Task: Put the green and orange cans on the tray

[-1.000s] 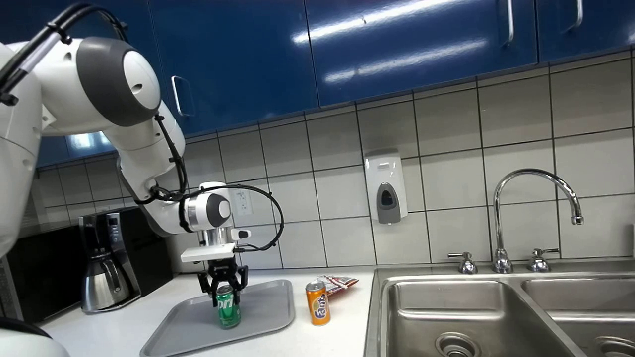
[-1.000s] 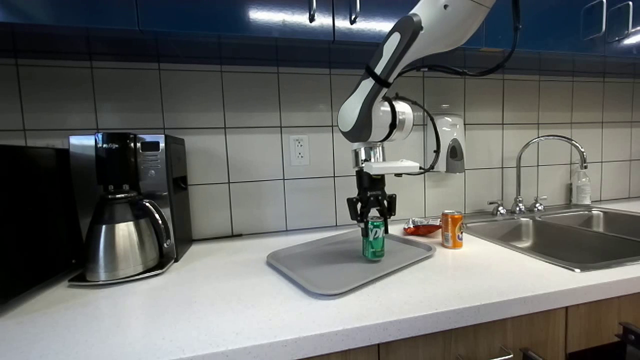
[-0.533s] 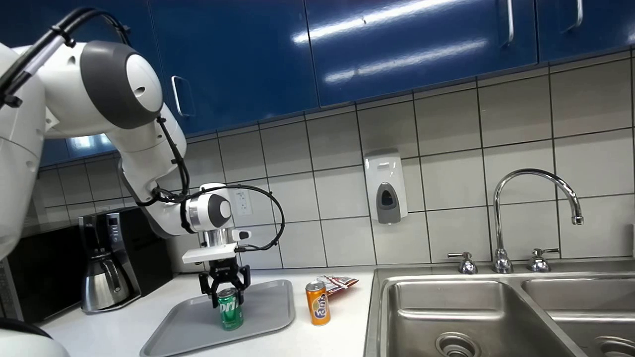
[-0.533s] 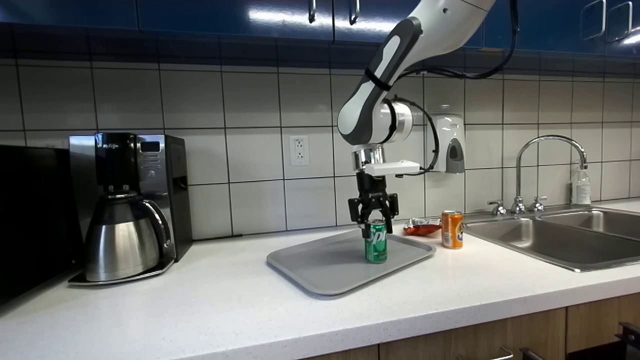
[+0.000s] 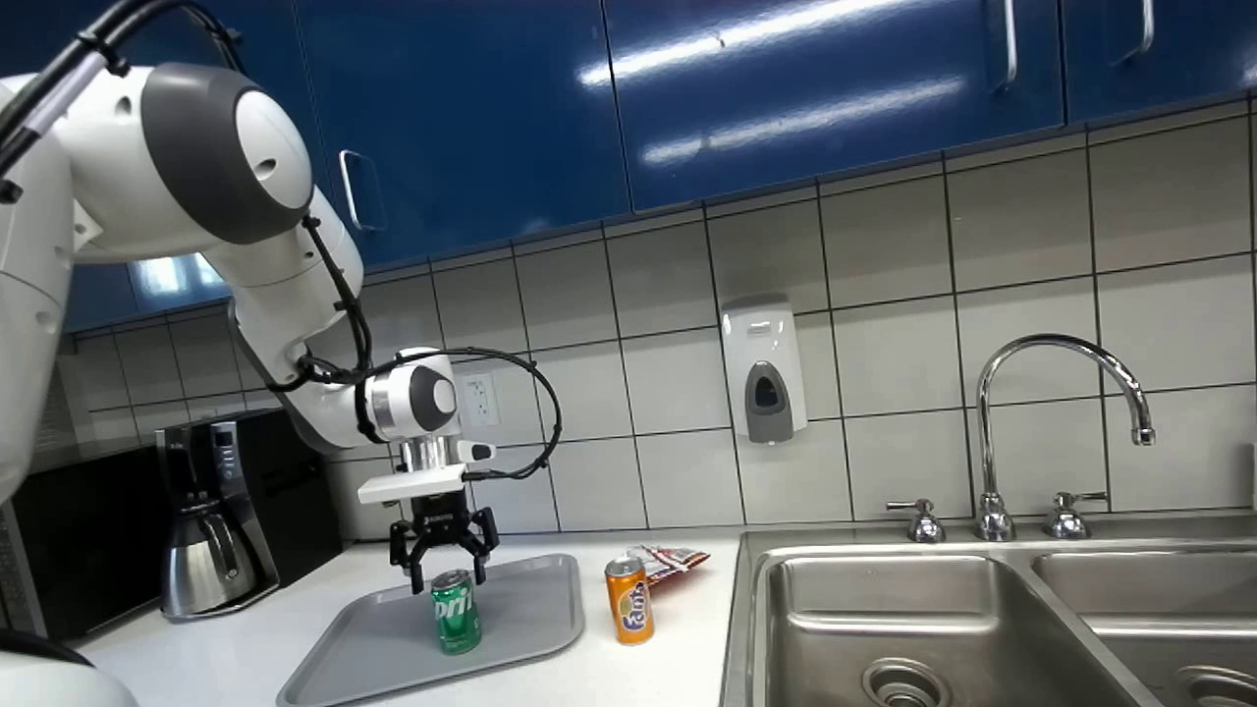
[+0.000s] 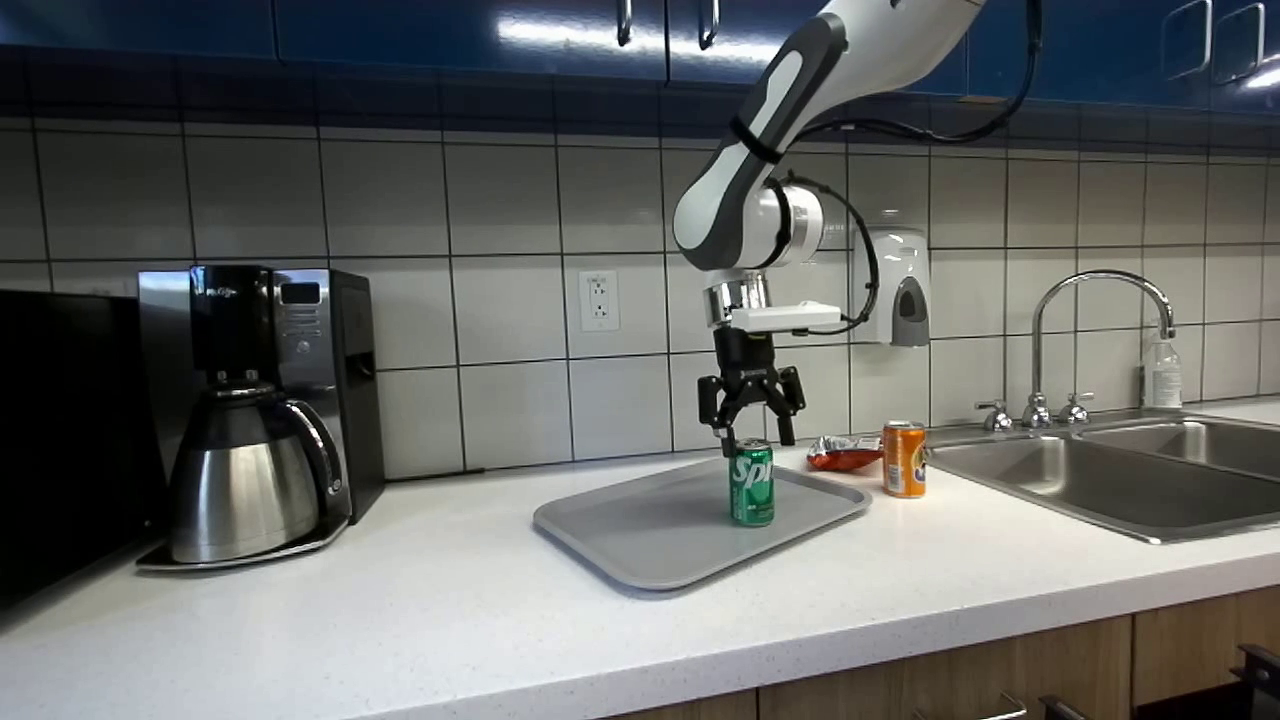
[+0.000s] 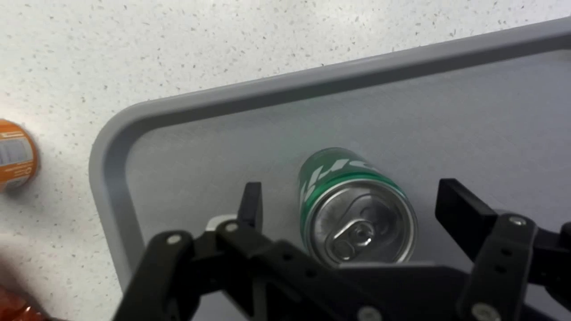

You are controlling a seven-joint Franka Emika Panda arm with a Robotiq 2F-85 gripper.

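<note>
Upright on the grey tray (image 5: 535, 589) stands the green can (image 5: 457, 621), seen in both exterior views. In the wrist view the silvery top of the green can (image 7: 357, 218) lies between my fingers (image 7: 252, 203), with a gap on either side. My gripper (image 6: 757, 440) is open, its tips at about the height of the can's top or just above. The orange can (image 6: 904, 462) stands upright on the white counter beside the tray's corner. Only part of the orange can (image 7: 15, 156) shows at the left edge of the wrist view.
A red-and-white packet (image 5: 673, 561) lies behind the orange can. Past them is the steel sink (image 5: 884, 628) with its tall faucet (image 5: 987, 432). A coffee maker (image 6: 250, 440) stands at the counter's far end from the sink. Blue cabinets (image 5: 471, 118) hang overhead.
A second ago my gripper was shut on the green can. The can has come down slightly onto the tray, the fingers have spread apart, and the gripper has risen a little above it.
</note>
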